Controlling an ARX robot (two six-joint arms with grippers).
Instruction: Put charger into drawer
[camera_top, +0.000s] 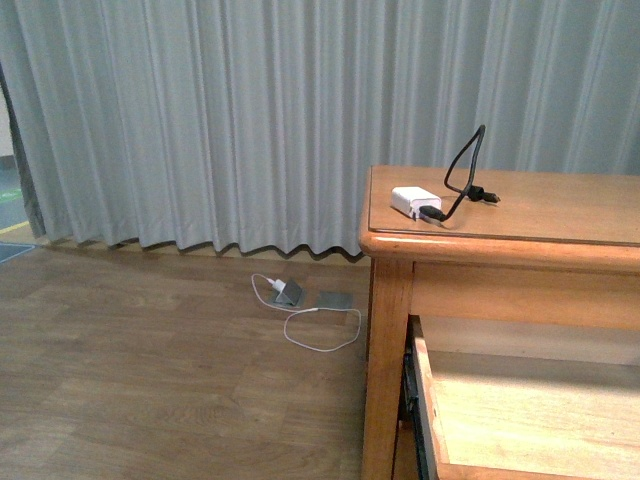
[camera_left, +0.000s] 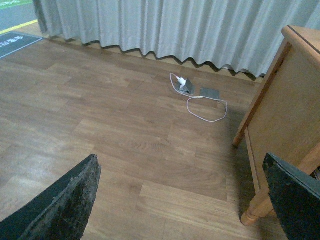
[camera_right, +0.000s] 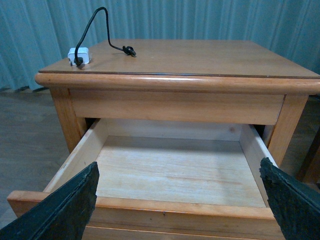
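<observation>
Grey curtains (camera_top: 250, 120) hang behind our wooden counter (camera_top: 570, 210), where the charger (camera_top: 415, 201) lies near the corner, its black cable (camera_top: 462, 165) looping upward. Beneath, the drawer (camera_right: 175, 207) stands pulled out. Our left claw (camera_left: 180, 160) and right claw (camera_right: 178, 165) both spread wide, released.

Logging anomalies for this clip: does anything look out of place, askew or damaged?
Nothing damaged or spilled. The charger lies on the table top, its black cable arching stiffly into the air, while the drawer stands open and empty. On the floor a white plug and thin cable lie near the curtain.
</observation>
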